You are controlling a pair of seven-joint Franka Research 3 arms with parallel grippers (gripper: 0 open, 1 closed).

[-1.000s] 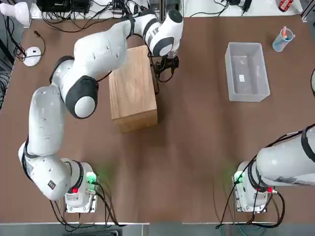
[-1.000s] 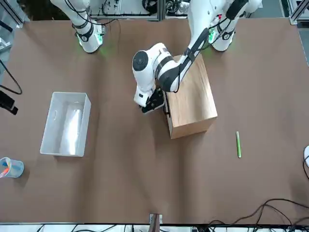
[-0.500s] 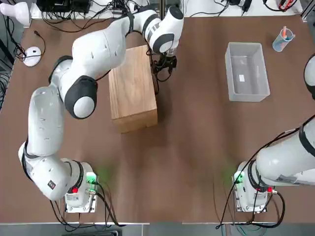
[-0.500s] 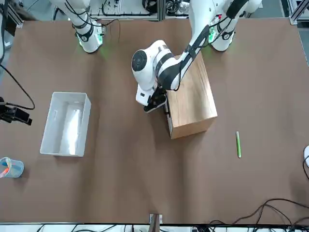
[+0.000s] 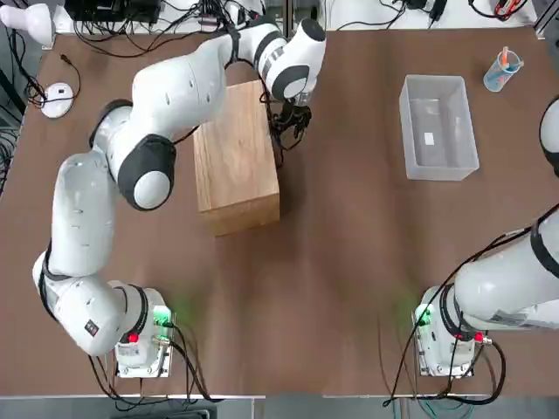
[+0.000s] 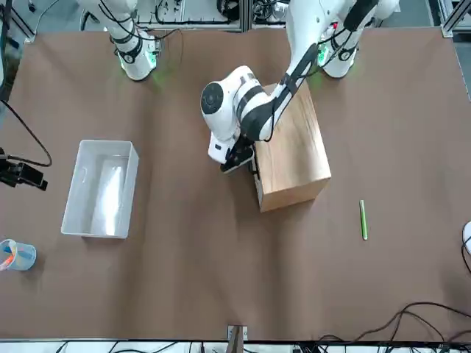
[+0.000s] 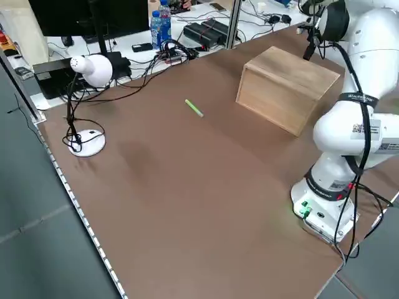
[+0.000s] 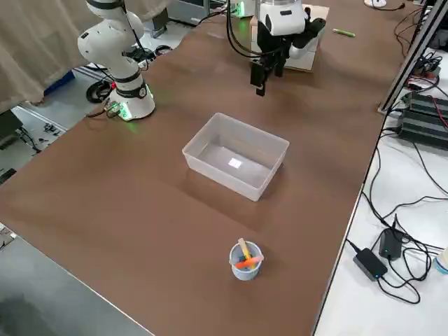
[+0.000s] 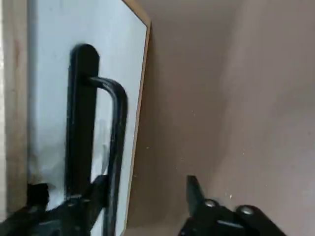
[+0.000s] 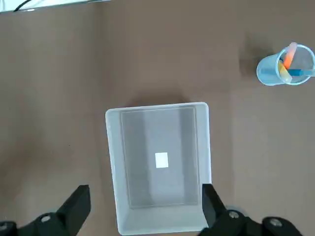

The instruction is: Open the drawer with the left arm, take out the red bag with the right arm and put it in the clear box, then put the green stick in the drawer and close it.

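The light-wood cabinet (image 5: 234,157) stands mid-table with its drawer (image 9: 49,98) closed. My left gripper (image 5: 291,122) is at the cabinet's right-hand face. In the left wrist view its fingers (image 9: 194,191) stand apart, and the black wire handle (image 9: 117,128) lies between them, close to one finger. My right gripper (image 10: 143,191) hovers open beside the clear box (image 5: 438,127), which holds only its white label. The green stick (image 6: 363,219) lies on the table on the cabinet's other side. The red bag is hidden.
A blue cup with pens (image 5: 503,70) stands behind the clear box at the far right corner. A white lamp (image 7: 93,68) is at the far left edge. Cables run along the back edge.
My left gripper has edged in against the cabinet's handle side and its fingers have narrowed. The right arm has shifted a little beside the clear box.
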